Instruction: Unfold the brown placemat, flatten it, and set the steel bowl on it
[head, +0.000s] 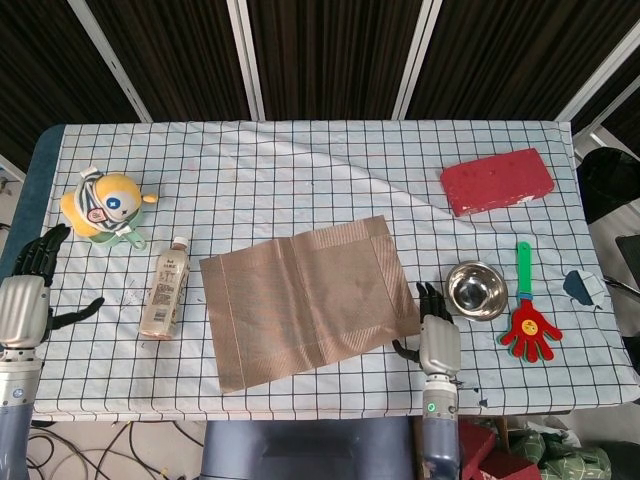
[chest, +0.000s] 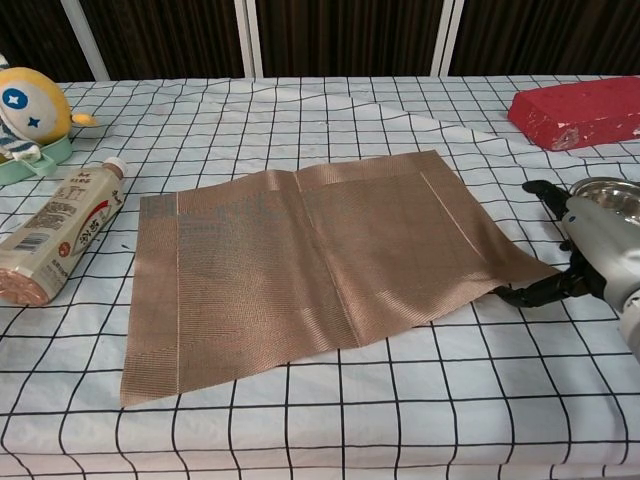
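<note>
The brown placemat (head: 305, 301) lay unfolded on the desk (head: 300, 170). The right robot hand (head: 436, 328) rested just beside its right corner, fingers apart and empty, the steel bowl (head: 476, 290) close by. The left robot hand (head: 28, 290) hovered open at the desk's left edge.

Open cloth lies between placemat (head: 305, 302) and steel bowl (head: 476, 290), where only the right hand (head: 437, 336) stands.

Bottle (chest: 58, 232) label txt illegible.

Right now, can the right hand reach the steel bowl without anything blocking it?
Probably yes. The right hand is open just beside the bowl, and only bare tablecloth lies between them. The placemat is on the hand's other side.
</note>
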